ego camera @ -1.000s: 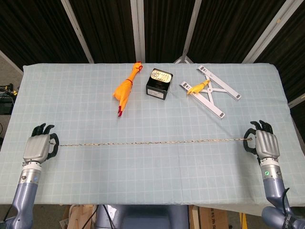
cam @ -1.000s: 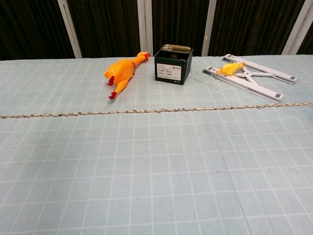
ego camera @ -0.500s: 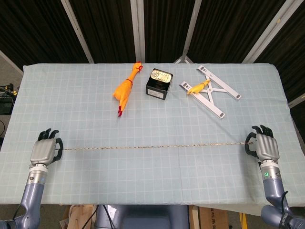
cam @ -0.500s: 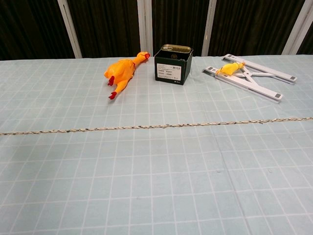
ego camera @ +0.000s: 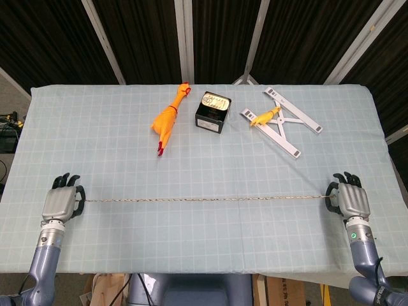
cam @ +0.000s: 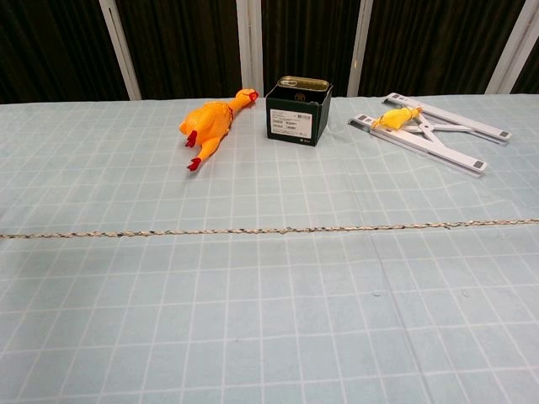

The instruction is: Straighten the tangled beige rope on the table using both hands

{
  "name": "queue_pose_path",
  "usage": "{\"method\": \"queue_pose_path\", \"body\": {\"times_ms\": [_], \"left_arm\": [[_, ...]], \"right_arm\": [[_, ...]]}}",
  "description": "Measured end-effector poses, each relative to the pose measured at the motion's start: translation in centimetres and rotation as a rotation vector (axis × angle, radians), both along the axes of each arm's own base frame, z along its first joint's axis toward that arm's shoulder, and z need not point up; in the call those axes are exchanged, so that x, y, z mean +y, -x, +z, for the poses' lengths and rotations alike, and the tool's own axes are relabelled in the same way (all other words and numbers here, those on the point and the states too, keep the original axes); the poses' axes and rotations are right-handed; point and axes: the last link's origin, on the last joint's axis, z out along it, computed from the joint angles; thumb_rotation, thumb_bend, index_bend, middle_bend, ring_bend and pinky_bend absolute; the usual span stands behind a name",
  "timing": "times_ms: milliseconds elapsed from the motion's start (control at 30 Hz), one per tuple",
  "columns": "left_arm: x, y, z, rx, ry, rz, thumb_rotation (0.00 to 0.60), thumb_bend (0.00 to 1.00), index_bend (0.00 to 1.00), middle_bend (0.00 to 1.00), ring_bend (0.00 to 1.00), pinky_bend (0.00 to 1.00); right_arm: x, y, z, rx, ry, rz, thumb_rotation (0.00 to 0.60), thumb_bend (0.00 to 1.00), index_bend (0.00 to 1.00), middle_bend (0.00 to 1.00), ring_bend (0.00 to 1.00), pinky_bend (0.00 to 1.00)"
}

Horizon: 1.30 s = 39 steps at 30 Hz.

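A beige rope runs in one taut, nearly straight line across the near part of the table, from left edge to right edge. The left hand grips its left end; the right hand grips its right end, fingers curled around it. No loops or knots show, so the straightening looks essentially done; what seems left is laying the rope down and letting go. Far behind it lie a rubber chicken, a black box and a white folding stand.
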Motion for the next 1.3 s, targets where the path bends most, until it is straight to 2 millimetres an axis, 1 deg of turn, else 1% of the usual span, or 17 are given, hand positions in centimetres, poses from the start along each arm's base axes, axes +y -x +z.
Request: {"method": "queue_pose_path", "body": {"times_ms": [100, 200, 367, 467, 533, 667, 800, 933, 1033, 1133, 1233, 1300], "left_arm": [[0.0, 0.0, 0.1, 0.009, 0.0, -0.003, 0.6, 0.55, 0.55, 0.12, 0.0, 0.0], [0.0, 0.0, 0.3, 0.012, 0.0, 0.001, 0.6, 0.51, 0.5, 0.11, 0.0, 0.0], [0.0, 0.1, 0.6, 0.022, 0.004, 0.005, 0.6, 0.43, 0.43, 0.09, 0.0, 0.0], [0.0, 0.2, 0.9, 0.022, 0.009, 0.008, 0.6, 0.4, 0.39, 0.08, 0.0, 0.0], [0.0, 0.2, 1.1, 0.023, 0.012, 0.01, 0.6, 0.39, 0.37, 0.07, 0.0, 0.0], [0.0, 0.2, 1.8, 0.004, 0.004, 0.016, 0.6, 0.29, 0.27, 0.06, 0.0, 0.0], [-0.1, 0.0, 2.5, -0.033, -0.012, 0.019, 0.6, 0.19, 0.15, 0.02, 0.0, 0.0], [-0.5, -0.6, 3.3, -0.084, -0.031, 0.003, 0.6, 0.17, 0.1, 0.0, 0.0, 0.0], [-1.1, -1.2, 4.2, -0.117, -0.049, -0.041, 0.6, 0.17, 0.08, 0.0, 0.0, 0.0], [-2.3, -1.9, 5.1, -0.154, -0.066, -0.1, 0.6, 0.16, 0.07, 0.0, 0.0, 0.0], [-4.3, -2.3, 6.0, -0.189, -0.062, -0.151, 0.6, 0.16, 0.06, 0.0, 0.0, 0.0], [-5.9, -2.5, 6.6, -0.208, -0.054, -0.182, 0.6, 0.16, 0.06, 0.0, 0.0, 0.0]], "right_arm": [[0.1, 0.1, -0.1, 0.008, -0.013, -0.002, 0.6, 0.49, 0.56, 0.2, 0.0, 0.0], [0.2, 0.1, -0.1, 0.007, -0.026, -0.008, 0.6, 0.49, 0.46, 0.19, 0.0, 0.0], [0.2, 0.1, 0.1, 0.007, -0.044, -0.014, 0.6, 0.49, 0.26, 0.14, 0.0, 0.0], [0.4, 0.1, 0.2, 0.005, -0.053, -0.02, 0.6, 0.49, 0.15, 0.12, 0.0, 0.0], [0.4, 0.1, 0.2, 0.003, -0.056, -0.023, 0.6, 0.49, 0.1, 0.1, 0.0, 0.0], [0.6, -0.2, 0.4, -0.013, -0.05, -0.026, 0.6, 0.49, 0.03, 0.08, 0.0, 0.0], [0.7, -0.8, 0.9, -0.042, -0.028, -0.022, 0.6, 0.49, 0.0, 0.05, 0.0, 0.0], [1.0, -1.6, 1.6, -0.06, -0.004, 0.005, 0.6, 0.45, 0.0, 0.01, 0.0, 0.0], [1.4, -2.5, 2.3, -0.063, 0.015, 0.052, 0.6, 0.43, 0.0, 0.0, 0.0, 0.0], [2.2, -3.5, 3.0, -0.062, 0.036, 0.114, 0.6, 0.43, 0.0, 0.0, 0.0, 0.0], [3.5, -4.5, 3.6, -0.068, 0.053, 0.183, 0.6, 0.43, 0.0, 0.0, 0.0, 0.0], [4.7, -5.1, 3.9, -0.066, 0.055, 0.235, 0.6, 0.43, 0.0, 0.0, 0.0, 0.0]]}}
